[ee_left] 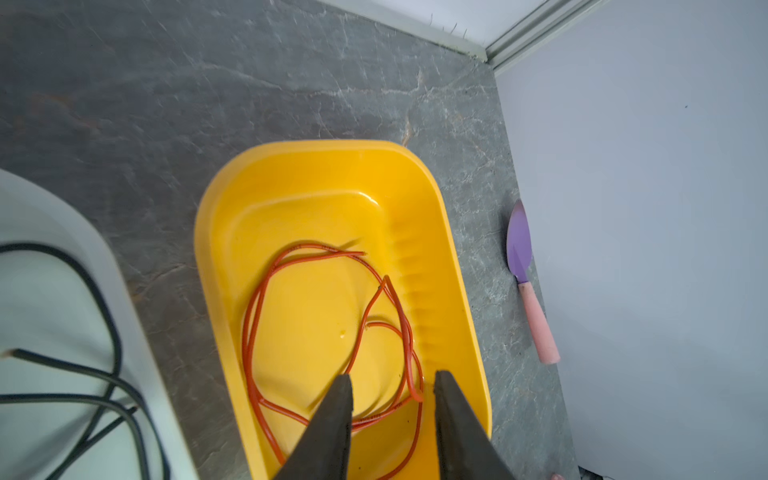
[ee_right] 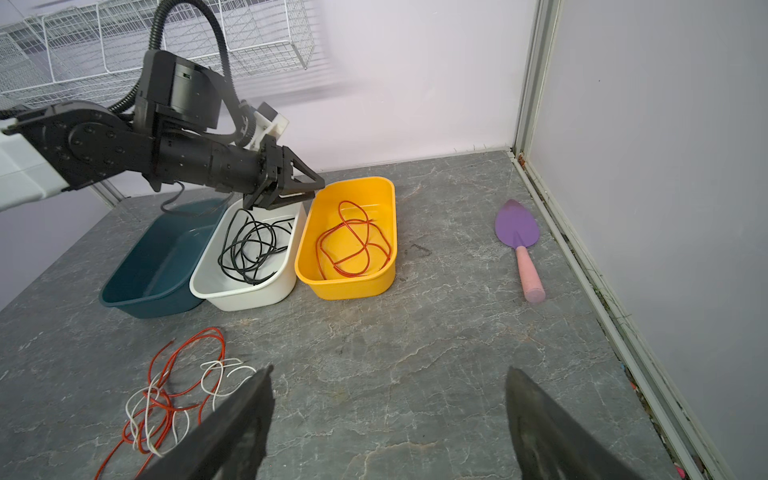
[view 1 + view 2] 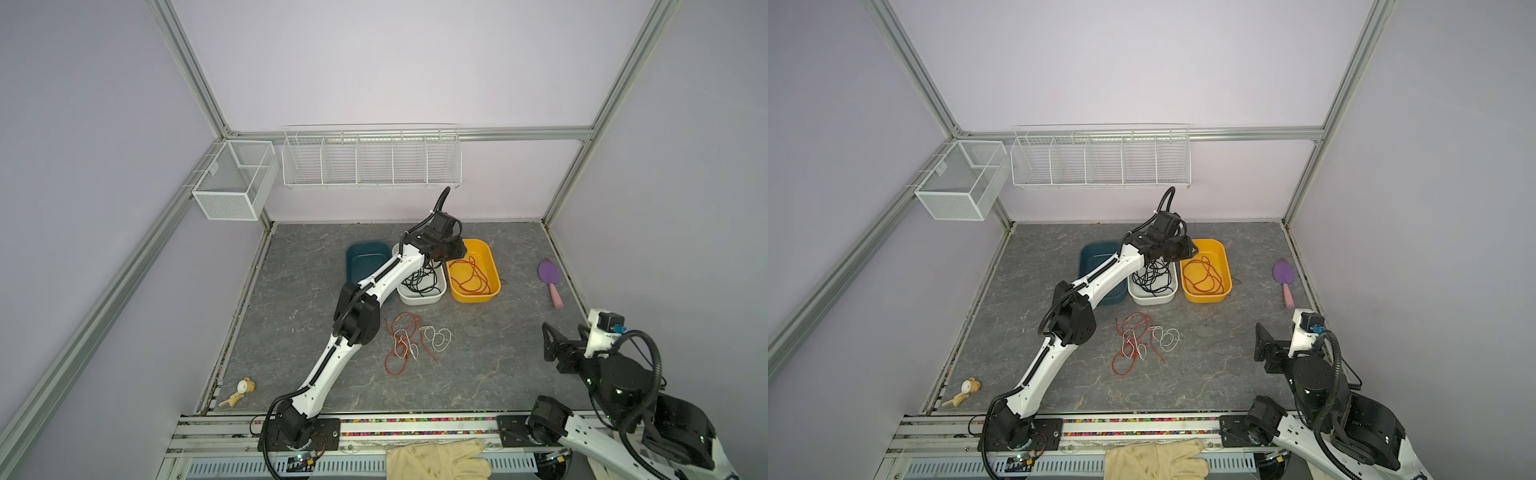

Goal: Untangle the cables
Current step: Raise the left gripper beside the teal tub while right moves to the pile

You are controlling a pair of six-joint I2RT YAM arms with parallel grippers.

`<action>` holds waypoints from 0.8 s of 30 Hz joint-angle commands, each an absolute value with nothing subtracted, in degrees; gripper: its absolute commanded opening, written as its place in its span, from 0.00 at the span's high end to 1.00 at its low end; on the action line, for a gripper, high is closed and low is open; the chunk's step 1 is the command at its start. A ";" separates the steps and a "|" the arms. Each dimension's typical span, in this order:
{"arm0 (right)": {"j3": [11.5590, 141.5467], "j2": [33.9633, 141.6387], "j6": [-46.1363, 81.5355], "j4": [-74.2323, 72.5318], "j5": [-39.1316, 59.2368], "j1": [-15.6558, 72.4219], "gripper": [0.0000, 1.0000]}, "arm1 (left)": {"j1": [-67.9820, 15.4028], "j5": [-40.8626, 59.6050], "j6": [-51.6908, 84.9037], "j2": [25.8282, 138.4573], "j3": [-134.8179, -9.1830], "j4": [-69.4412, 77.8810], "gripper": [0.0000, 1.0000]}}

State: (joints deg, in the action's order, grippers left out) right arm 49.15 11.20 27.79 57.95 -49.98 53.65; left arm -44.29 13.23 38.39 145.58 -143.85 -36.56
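A red-orange cable (image 3: 471,276) lies looped inside the yellow tub (image 1: 415,266). My left gripper (image 1: 394,374) hovers by that tub's far left end, open, with nothing between its fingers; it also shows in a top view (image 3: 455,249). Black cables (image 3: 424,280) are piled in the white tub (image 3: 419,298) beside it. A tangle of red-orange and white cables (image 3: 409,340) lies on the grey table in front of the tubs, also seen in the right wrist view (image 2: 162,399). My right gripper (image 2: 390,369) stands wide open and empty above bare table at the front right (image 3: 552,340).
A dark teal tub (image 3: 365,259) stands left of the white one. A purple trowel with a pink handle (image 3: 550,278) lies by the right wall. A small wooden toy (image 3: 241,390) sits front left, a cloth glove (image 3: 436,459) on the front rail. Wire baskets (image 3: 370,160) hang on the walls.
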 commanded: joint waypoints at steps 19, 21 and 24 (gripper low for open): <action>50.01 29.10 23.30 52.64 -35.43 53.53 0.12 | -39.46 -2.28 15.75 110.26 -115.58 -50.01 0.43; 50.01 31.72 24.30 51.13 -32.22 53.53 0.12 | -39.46 -4.06 15.38 105.55 -109.31 -48.54 0.41; 50.01 37.04 26.20 47.44 -25.88 53.55 0.12 | -39.45 -5.95 15.73 97.84 -99.35 -43.86 0.35</action>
State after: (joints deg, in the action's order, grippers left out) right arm 49.41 33.41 24.51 52.62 -33.04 53.65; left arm -39.38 -2.11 17.52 103.90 -105.06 -46.09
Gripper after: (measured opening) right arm 0.881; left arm 0.640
